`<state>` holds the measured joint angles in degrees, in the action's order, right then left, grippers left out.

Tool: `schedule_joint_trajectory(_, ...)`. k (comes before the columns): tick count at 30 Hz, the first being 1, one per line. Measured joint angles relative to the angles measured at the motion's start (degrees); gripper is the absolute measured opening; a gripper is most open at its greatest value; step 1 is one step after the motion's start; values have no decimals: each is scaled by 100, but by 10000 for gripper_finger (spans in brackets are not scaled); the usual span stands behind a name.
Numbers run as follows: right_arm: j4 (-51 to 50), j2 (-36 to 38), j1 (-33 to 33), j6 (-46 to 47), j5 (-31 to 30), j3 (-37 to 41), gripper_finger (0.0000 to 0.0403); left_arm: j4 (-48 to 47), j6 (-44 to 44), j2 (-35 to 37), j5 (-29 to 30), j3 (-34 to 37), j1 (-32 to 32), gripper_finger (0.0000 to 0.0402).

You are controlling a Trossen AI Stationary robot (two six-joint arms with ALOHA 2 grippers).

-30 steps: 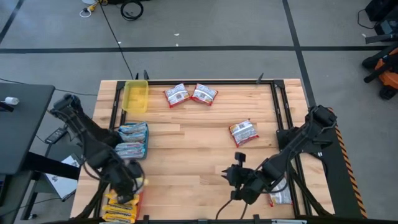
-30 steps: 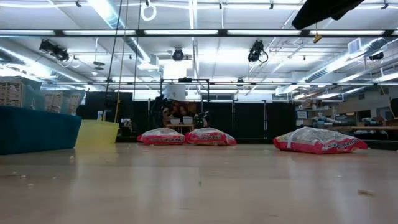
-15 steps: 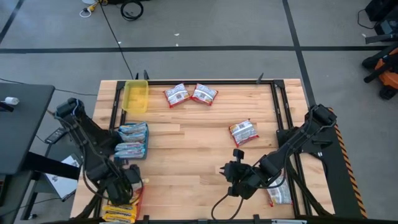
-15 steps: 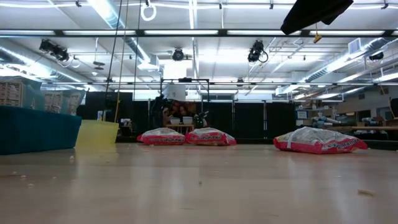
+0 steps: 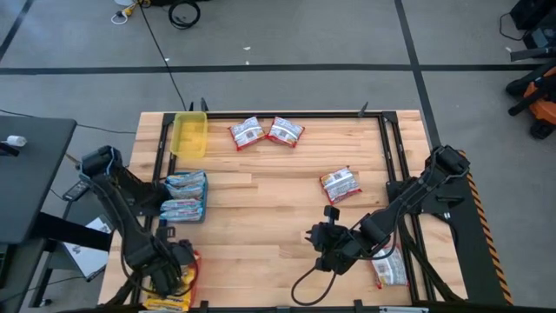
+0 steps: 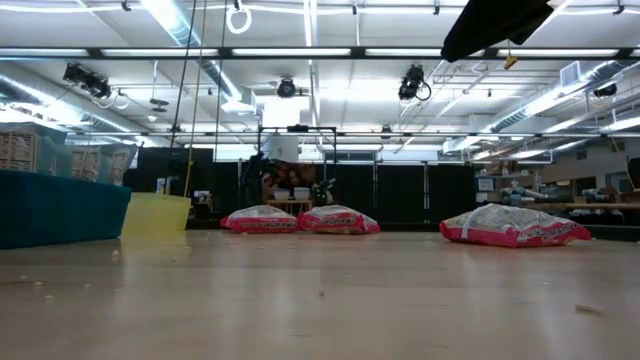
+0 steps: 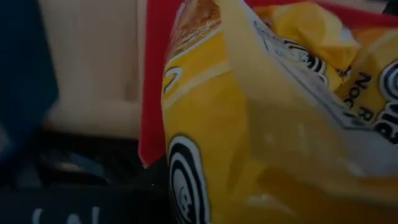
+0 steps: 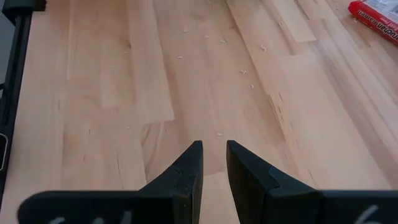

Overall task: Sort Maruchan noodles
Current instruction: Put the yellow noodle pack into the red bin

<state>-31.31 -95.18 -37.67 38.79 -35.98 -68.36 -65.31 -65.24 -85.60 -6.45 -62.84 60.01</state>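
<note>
Three red-and-white noodle packets lie flat on the wood (image 5: pixel 248 133) (image 5: pixel 285 131) (image 5: pixel 340 185); a fourth (image 5: pixel 391 269) lies at the table's right near corner under the right arm. Pale blue-white packets (image 5: pixel 184 196) fill the blue tray. Yellow-orange packets (image 5: pixel 169 298) lie in the red tray (image 7: pixel 152 93), and one yellow packet (image 7: pixel 249 137) fills the left wrist view. My left gripper (image 5: pixel 169 271) hangs right over that tray; its fingers do not show. My right gripper (image 8: pixel 214 155) is over bare wood with its fingers almost together and nothing between them.
A yellow tray (image 5: pixel 189 133) stands at the far left corner, apparently empty. A black metal frame (image 5: pixel 388 148) runs along the table's edges. Bare wood spreads across the middle and near side (image 5: pixel 261 235). The low view shows three red packets (image 6: pixel 338 219) and the right arm overhead (image 6: pixel 495 20).
My left gripper has come down lower over the red tray with the yellow packets. My right gripper has shifted a little toward the table's left over bare wood.
</note>
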Motion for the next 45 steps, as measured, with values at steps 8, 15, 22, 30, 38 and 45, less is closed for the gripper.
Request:
schedule_joint_trajectory(8,0,1,0,2,5,0,77,552,66,-107,-470,517,-262,142)
schedule_joint_trajectory(15,0,2,-2,2,6,0,77,603,639,-354,-503,523,-405,148)
schedule_joint_trajectory(22,0,2,-1,4,7,0,77,645,1300,-876,-611,510,-524,149)
schedule_joint_trajectory(30,0,2,-2,4,8,0,77,598,1844,-1099,-597,501,-884,150)
schedule_joint_trajectory(38,0,2,-4,8,312,0,77,505,1765,-1104,-200,510,-957,160)
schedule_joint_trajectory(45,0,2,-4,7,325,0,77,65,1099,-1026,-97,486,-973,227)
